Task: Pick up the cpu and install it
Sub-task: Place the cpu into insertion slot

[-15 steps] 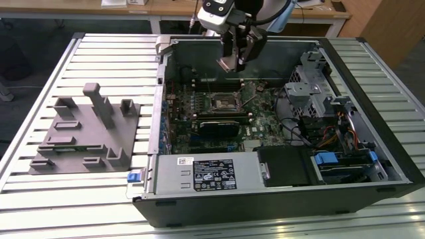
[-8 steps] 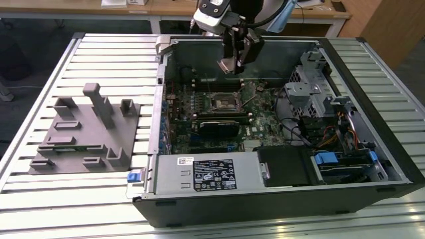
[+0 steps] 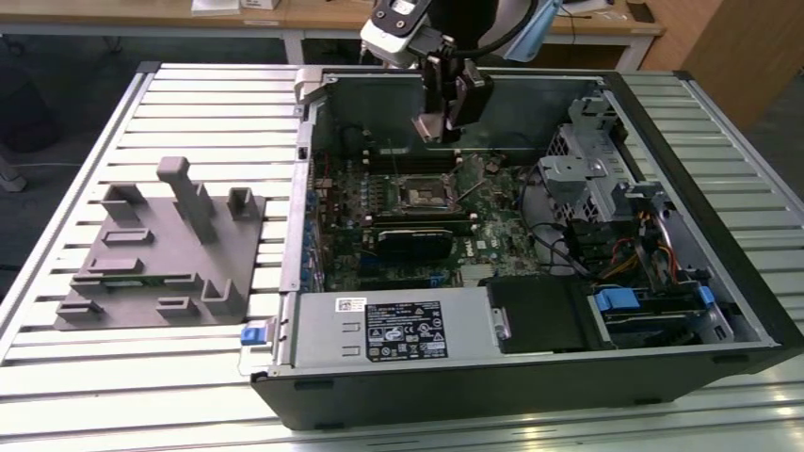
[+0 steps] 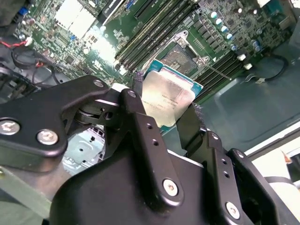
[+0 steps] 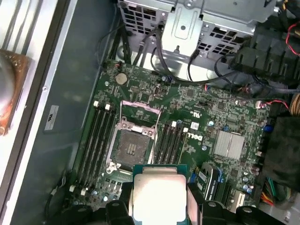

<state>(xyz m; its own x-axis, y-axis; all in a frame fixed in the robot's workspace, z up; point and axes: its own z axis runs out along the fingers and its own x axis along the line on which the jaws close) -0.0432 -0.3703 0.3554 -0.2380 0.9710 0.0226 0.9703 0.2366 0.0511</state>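
cpu [image 4: 168, 101] aloft over the open computer case [image 3: 540, 99], not yet installed
pinched on two opposite edges by the gripper [image 3: 442, 130], jaws drawn in to the chip's width; hanging above the motherboard [image 5: 197, 122] toward the case's far wall in the exterior view, clear of the bare socket [image 5: 131, 145] near the board's middle. judged mid-carry: seating calls for centring over the socket, squaring corners to its frame, lowering level and gently.
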